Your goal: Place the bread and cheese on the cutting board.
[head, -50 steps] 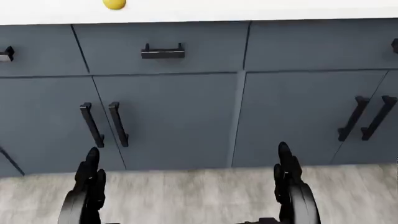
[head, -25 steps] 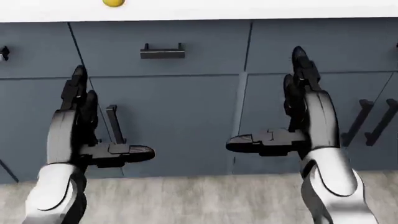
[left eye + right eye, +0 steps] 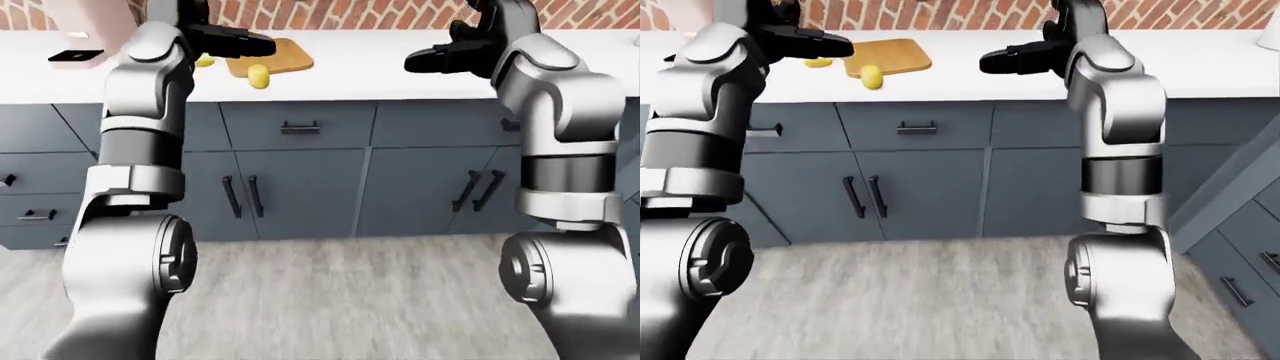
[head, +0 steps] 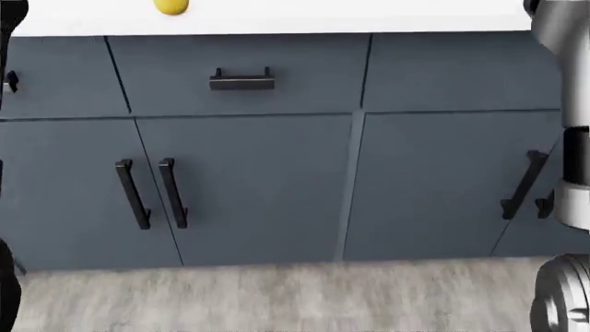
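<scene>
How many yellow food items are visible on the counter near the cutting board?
2. One yellow item lies at the cutting board's lower-left edge; a second yellow piece sits left of the board, partly hidden behind the left hand. More may be hidden.

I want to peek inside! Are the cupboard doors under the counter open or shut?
Shut. The cupboard doors sit flush with the drawer above, handles upright, no gap showing inside.

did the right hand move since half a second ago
Yes. In the head view it stood against the upper drawer fronts; now it has risen out of that view, and the right hand is up at the level of the white counter, above the drawer handle.
</scene>
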{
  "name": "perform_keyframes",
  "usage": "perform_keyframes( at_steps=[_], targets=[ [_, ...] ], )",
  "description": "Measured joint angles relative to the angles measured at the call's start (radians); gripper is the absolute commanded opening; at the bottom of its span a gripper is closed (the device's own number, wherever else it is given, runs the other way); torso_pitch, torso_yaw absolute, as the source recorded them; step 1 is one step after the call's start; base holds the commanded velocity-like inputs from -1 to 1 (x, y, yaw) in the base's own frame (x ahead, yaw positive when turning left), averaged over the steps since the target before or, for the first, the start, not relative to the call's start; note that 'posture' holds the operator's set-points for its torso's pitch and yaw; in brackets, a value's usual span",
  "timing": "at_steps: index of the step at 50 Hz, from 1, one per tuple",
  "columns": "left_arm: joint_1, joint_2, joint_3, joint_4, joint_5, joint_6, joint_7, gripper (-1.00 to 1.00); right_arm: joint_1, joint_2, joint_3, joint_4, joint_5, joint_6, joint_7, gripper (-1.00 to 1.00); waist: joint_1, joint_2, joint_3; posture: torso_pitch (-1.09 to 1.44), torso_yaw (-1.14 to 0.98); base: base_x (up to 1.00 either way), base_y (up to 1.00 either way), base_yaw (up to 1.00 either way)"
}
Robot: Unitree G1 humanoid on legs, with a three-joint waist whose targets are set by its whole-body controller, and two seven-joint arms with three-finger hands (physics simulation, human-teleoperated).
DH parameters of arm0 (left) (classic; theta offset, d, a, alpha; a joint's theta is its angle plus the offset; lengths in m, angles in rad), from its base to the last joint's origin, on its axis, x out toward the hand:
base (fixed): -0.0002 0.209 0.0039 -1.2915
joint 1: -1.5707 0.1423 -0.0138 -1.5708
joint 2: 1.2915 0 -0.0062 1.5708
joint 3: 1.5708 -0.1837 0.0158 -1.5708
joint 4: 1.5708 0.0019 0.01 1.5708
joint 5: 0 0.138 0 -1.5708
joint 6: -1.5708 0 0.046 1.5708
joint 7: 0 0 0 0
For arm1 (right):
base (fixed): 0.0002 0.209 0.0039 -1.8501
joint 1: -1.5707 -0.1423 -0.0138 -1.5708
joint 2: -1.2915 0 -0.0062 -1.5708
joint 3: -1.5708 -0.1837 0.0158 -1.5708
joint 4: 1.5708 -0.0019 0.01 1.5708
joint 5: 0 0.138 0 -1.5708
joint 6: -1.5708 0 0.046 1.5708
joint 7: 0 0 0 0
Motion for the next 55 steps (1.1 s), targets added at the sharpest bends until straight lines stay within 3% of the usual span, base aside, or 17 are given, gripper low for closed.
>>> perform_keyframes(
  at_steps=[7,17,25,28,32,42,45,46,47,51,55],
  targets=[
    [-0.089,0.052,0.007,0.080,0.037,-0.021,-0.022,1.00,-0.063,-0.053,-0.025,0.036,-0.025,0.017,0.034,1.00,0.003,-0.002,0.004,0.00,0.00,0.00,0.00,0.00],
    [-0.060,0.038,0.012,0.083,0.033,-0.020,-0.034,1.00,-0.059,-0.043,-0.019,0.040,-0.030,0.011,0.060,1.00,0.004,-0.001,0.010,0.00,0.00,0.00,0.02,0.00],
    [-0.039,0.012,-0.005,0.094,0.032,-0.019,-0.050,1.00,-0.027,-0.045,-0.037,0.032,-0.035,0.004,0.047,1.00,-0.013,0.032,-0.019,0.00,0.00,0.00,0.27,0.00],
    [-0.038,0.018,0.006,0.081,0.030,-0.037,-0.045,1.00,-0.034,-0.047,-0.034,0.024,-0.032,-0.004,0.046,1.00,-0.013,0.076,-0.021,0.00,0.00,0.00,0.32,0.00],
    [-0.010,0.035,0.020,0.091,0.031,-0.042,-0.033,1.00,-0.017,-0.029,-0.015,0.012,-0.019,-0.011,0.053,1.00,-0.002,0.064,-0.017,0.00,0.00,0.00,0.32,0.00],
    [-0.001,0.020,0.013,0.097,0.023,-0.048,-0.026,1.00,0.006,-0.046,-0.043,0.010,0.003,-0.015,0.049,1.00,-0.015,-0.020,-0.010,0.00,0.00,0.00,0.32,0.00],
    [0.001,0.022,0.013,0.092,0.021,-0.053,-0.026,1.00,0.033,-0.048,-0.039,0.014,0.005,-0.028,0.044,1.00,-0.012,-0.054,-0.013,0.00,0.00,0.00,0.32,0.00],
    [-0.001,0.020,0.013,0.091,0.021,-0.057,-0.025,1.00,0.038,-0.052,-0.039,0.013,0.005,-0.026,0.043,1.00,-0.014,-0.056,-0.016,0.00,0.00,0.00,0.31,0.00],
    [0.004,0.014,0.011,0.090,0.020,-0.061,-0.026,1.00,0.045,-0.056,-0.040,0.012,0.004,-0.025,0.042,1.00,-0.020,-0.042,-0.011,0.00,0.00,0.00,0.32,0.00],
    [0.011,0.003,-0.002,0.112,0.020,-0.047,-0.033,1.00,0.045,-0.063,-0.044,0.030,-0.007,-0.004,0.035,1.00,-0.015,-0.040,-0.023,0.00,0.00,0.00,0.32,0.00],
    [-0.003,0.007,0.001,0.091,0.024,-0.044,-0.028,1.00,0.017,-0.070,-0.043,0.011,-0.009,-0.010,0.037,1.00,-0.010,0.005,-0.016,0.00,0.00,0.00,0.32,0.00]
  ],
)
